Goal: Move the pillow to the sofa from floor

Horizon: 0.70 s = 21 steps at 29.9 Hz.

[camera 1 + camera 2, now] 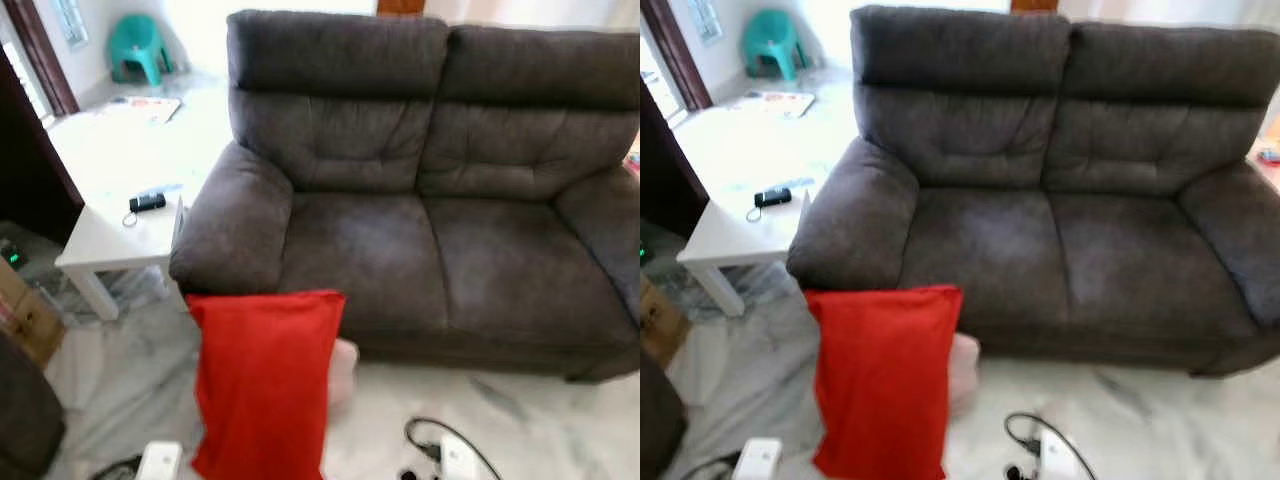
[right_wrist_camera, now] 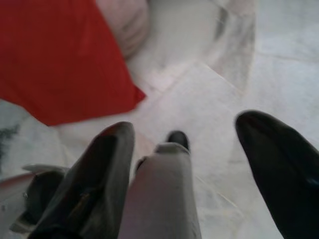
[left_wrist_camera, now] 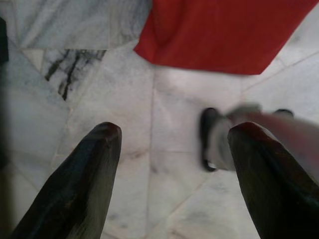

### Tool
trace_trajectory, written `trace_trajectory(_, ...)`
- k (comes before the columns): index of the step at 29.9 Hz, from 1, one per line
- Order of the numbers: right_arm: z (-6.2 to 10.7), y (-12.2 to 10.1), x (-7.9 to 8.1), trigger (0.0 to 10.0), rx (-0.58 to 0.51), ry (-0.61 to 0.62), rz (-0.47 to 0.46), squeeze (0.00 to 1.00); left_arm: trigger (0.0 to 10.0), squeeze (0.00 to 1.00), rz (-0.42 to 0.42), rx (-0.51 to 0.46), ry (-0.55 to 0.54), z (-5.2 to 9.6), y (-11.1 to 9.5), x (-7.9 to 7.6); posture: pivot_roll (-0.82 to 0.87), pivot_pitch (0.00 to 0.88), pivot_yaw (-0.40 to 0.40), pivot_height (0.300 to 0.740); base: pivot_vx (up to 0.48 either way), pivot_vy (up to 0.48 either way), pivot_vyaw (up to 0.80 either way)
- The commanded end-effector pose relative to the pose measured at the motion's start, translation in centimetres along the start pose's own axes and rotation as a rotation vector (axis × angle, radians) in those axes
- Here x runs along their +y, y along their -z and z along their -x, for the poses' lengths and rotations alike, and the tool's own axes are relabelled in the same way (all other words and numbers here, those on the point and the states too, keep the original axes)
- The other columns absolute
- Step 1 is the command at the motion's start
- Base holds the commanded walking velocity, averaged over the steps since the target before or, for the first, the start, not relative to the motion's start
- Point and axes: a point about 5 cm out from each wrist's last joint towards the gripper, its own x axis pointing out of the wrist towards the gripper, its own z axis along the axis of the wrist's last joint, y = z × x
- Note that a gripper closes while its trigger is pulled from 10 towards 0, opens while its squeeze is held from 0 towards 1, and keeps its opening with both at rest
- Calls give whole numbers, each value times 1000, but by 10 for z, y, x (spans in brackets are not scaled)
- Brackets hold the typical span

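Red pillow (image 1: pixel 265 385) standing upright on the marble floor (image 1: pixel 540 420), at seven o'clock in the head views, leaning against the front of the dark grey sofa (image 1: pixel 420 200) just below its armrest. Pale pink cushion-like thing (image 1: pixel 342 370) tucked behind the pillow's edge, touching the sofa base. White bench (image 1: pixel 115 240) at nine o'clock beside the armrest, carrying a small black device (image 1: pixel 147 202). Teal stool (image 1: pixel 138 45) far back at eleven o'clock. Left gripper (image 3: pixel 172 144) above the floor, fingers (image 3: pixel 89 174) spread apart and empty, pillow corner near but apart at twelve o'clock beyond them. Right gripper (image 2: pixel 187 149) likewise above the floor, fingers (image 2: pixel 99 174) spread and holding nothing, pillow beyond at eleven o'clock.
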Motion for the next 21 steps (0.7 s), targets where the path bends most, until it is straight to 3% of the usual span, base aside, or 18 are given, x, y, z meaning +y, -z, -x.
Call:
trace_trajectory(1,-1,-6,5,10000,-19,-7,-13,0,10000,0,-9,8,-15,1,1,6,20,0,-49,740,0,480,0)
trace_trajectory(3,-1,-5,5,10000,-20,-8,-16,0,10000,0,-9,8,-16,1,1,6,21,0,-49,740,0,347,0)
trace_trajectory(21,-1,-6,6,10000,-30,-17,-28,0,10000,0,-7,6,-22,1,1,6,27,0,-50,740,0,0,0)
